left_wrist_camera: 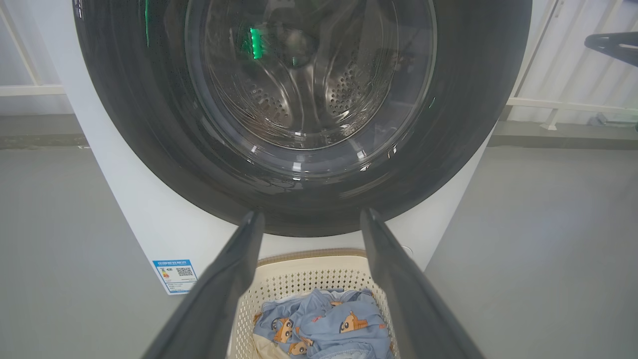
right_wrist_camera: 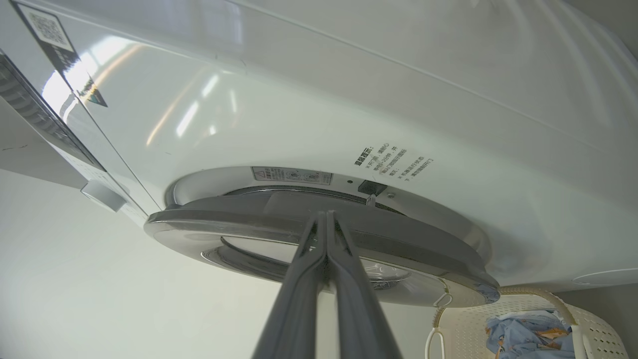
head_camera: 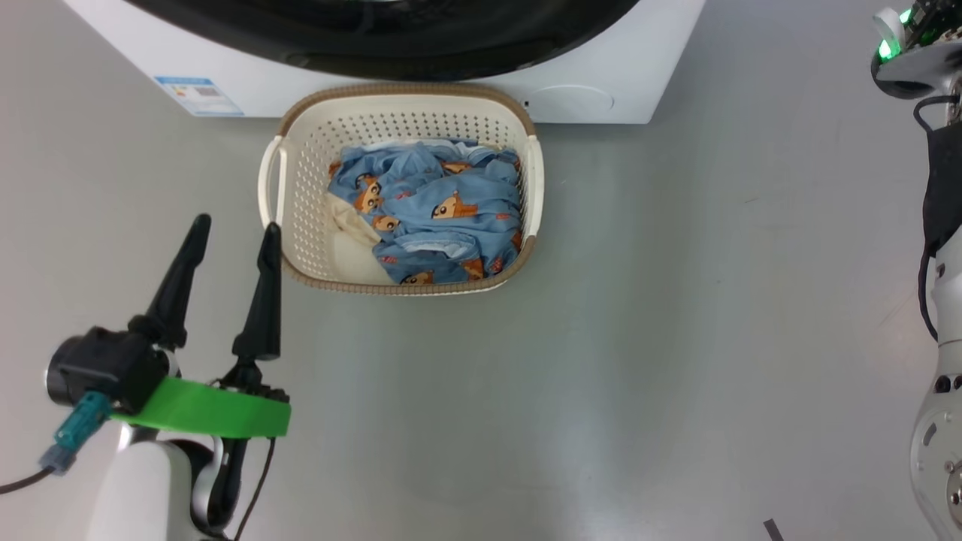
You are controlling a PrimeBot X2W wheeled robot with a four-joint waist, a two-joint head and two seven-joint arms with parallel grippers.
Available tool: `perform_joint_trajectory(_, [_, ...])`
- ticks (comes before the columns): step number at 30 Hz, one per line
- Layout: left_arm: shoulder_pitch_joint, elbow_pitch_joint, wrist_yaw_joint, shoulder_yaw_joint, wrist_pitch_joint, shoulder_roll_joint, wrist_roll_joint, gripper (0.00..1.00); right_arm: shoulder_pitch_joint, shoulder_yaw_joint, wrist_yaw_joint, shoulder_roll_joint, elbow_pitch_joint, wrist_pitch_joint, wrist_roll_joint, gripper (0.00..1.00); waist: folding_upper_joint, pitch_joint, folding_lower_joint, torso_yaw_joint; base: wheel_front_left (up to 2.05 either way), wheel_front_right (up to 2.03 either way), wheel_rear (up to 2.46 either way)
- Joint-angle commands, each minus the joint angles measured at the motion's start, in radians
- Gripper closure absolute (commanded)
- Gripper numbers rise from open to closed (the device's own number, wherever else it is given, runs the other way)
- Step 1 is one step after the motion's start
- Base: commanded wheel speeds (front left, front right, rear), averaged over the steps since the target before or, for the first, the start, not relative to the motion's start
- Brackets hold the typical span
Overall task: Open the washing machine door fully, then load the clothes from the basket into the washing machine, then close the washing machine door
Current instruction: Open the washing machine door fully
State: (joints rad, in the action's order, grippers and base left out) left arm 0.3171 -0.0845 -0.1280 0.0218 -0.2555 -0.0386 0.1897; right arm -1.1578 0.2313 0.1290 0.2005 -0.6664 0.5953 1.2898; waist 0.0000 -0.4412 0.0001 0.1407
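The white washing machine stands at the top of the head view, its glossy black door standing slightly ajar. The cream basket sits on the floor right before it, holding light blue printed clothes and a cream cloth. My left gripper hangs open and empty just left of the basket. In the left wrist view the left gripper points at the door, above the basket. My right gripper is shut and empty, its tips at the door's rim.
Grey floor spreads on both sides of the basket. A blue energy label marks the machine's lower left corner. My right arm runs up the head view's right edge. White railings stand behind the machine to its right.
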Motion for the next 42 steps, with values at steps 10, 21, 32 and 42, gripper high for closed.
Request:
perform_joint_trajectory(10, [0.050,0.054,-0.003,-0.034,-0.006,-0.014,-0.002,0.00,-0.140,0.018,0.002,-0.045,0.010,0.052,-0.026,1.00,0.0000,-0.066,-0.0001,0.035,0.00,0.00,0.00])
perform_joint_trajectory(21, [0.081,0.068,-0.003,-0.013,-0.006,-0.012,0.036,0.00,-0.237,0.053,0.002,-0.073,-0.017,0.074,-0.115,1.00,0.0000,-0.125,-0.0001,0.060,0.00,0.00,0.00])
perform_joint_trajectory(32, [0.109,0.086,-0.003,0.003,-0.006,-0.012,0.055,0.00,-0.321,0.099,0.002,-0.101,-0.033,0.095,-0.206,1.00,0.0000,-0.186,-0.0001,0.090,0.00,0.00,0.00])
perform_joint_trajectory(42, [0.122,0.085,-0.003,0.008,-0.006,-0.012,0.072,0.00,-0.324,0.113,0.002,-0.136,-0.024,0.195,-0.250,1.00,0.0000,-0.196,-0.0001,0.095,0.00,0.00,0.00])
